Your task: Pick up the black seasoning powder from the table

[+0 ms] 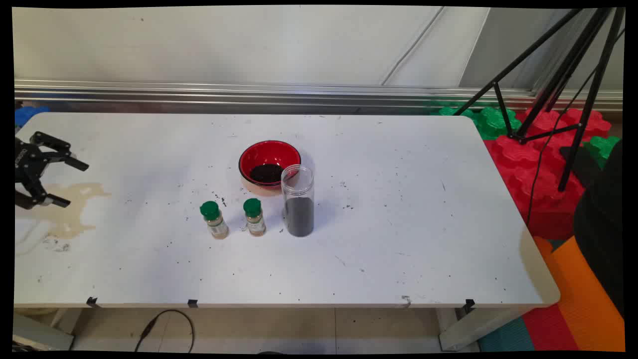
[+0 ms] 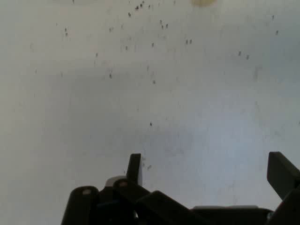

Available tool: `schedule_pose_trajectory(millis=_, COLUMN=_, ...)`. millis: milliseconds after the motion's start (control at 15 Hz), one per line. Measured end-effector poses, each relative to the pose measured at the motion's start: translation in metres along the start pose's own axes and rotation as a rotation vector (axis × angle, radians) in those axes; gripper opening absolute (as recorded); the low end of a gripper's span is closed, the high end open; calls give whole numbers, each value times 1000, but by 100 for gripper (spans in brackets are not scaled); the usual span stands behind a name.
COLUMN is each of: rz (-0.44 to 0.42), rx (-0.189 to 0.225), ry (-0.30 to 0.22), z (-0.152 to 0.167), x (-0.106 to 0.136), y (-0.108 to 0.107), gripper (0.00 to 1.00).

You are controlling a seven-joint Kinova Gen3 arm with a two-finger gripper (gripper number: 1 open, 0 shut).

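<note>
My black gripper (image 1: 72,183) hangs at the far left of the white table (image 1: 398,239), open, with nothing between its fingers. In the hand view the gripper (image 2: 208,169) faces bare white tabletop dotted with dark specks. Mid-table stands a red bowl (image 1: 269,163) holding a dark granular heap. Just in front of it, to its right, is a clear tall jar (image 1: 298,200), lidless and about half full of dark grains. Two small spice bottles with green caps stand left of the jar: one (image 1: 214,219) further left, the other (image 1: 254,216) nearer the jar. All are well to the gripper's right.
The gripper's tan shadow falls on the table below it. Dark crumbs are scattered around the bowl and jar. A black tripod (image 1: 553,94) stands off the right edge over red and green foam blocks (image 1: 528,154). A metal rail (image 1: 249,92) runs behind.
</note>
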Motion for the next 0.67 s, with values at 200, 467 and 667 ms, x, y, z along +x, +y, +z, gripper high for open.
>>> schedule_pose_trajectory(millis=200, rz=-16, rx=-6, ry=25, z=4, x=16, y=0, gripper=100)
schedule_pose_trajectory(millis=467, rz=-35, rx=-13, ry=67, z=12, x=42, y=1, gripper=100)
schedule_pose_trajectory(millis=667, rz=-44, rx=-17, ry=93, z=20, x=61, y=1, gripper=100)
